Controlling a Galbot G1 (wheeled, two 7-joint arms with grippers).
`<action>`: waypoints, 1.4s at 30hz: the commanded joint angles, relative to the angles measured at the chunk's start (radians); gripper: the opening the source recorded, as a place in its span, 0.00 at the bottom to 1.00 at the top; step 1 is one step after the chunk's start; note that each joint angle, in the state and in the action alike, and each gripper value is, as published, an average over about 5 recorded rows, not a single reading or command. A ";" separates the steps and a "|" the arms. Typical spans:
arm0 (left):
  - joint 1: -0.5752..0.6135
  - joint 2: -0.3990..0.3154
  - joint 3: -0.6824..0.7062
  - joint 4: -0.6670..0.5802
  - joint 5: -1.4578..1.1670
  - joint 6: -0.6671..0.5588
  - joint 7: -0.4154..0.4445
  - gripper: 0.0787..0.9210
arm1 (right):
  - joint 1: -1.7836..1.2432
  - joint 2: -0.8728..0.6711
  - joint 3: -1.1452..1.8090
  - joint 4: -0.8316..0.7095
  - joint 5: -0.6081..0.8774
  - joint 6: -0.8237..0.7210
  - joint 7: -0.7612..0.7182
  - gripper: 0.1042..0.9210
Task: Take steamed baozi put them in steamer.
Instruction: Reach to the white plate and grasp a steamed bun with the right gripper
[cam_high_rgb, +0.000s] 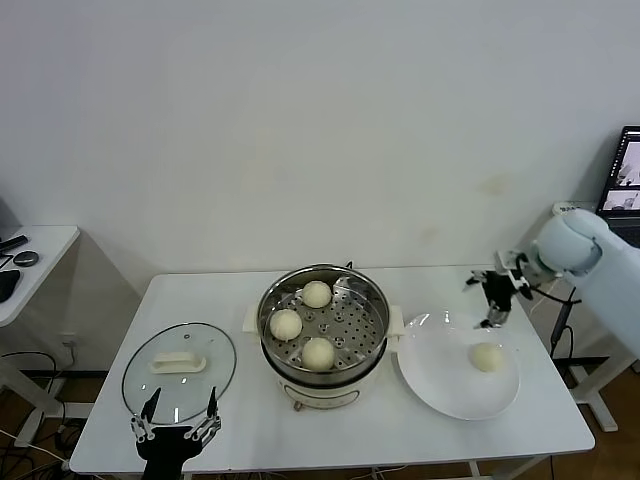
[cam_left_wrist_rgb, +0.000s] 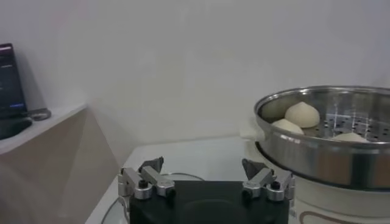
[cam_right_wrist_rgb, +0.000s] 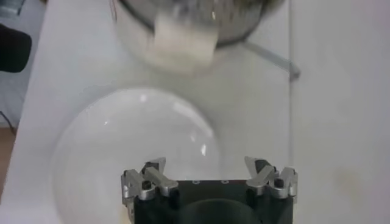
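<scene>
Hovering right gripper (cam_high_rgb: 497, 300) above plate (cam_high_rgb: 435, 375), open-jawed

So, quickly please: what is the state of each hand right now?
Left hand: open, holding nothing, parked at the near table edge by the glass lid.
Right hand: open, holding nothing, above the far rim of the white plate.
</scene>
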 joint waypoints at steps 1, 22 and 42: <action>0.006 -0.001 -0.007 -0.005 -0.010 0.002 -0.003 0.88 | -0.133 0.006 0.069 -0.076 -0.118 0.002 -0.034 0.88; 0.006 0.000 -0.020 -0.009 -0.013 0.008 0.000 0.88 | -0.160 0.135 0.064 -0.202 -0.214 0.051 0.044 0.88; 0.002 0.001 -0.021 -0.013 -0.013 0.013 0.001 0.88 | -0.159 0.158 0.050 -0.255 -0.268 0.064 0.035 0.88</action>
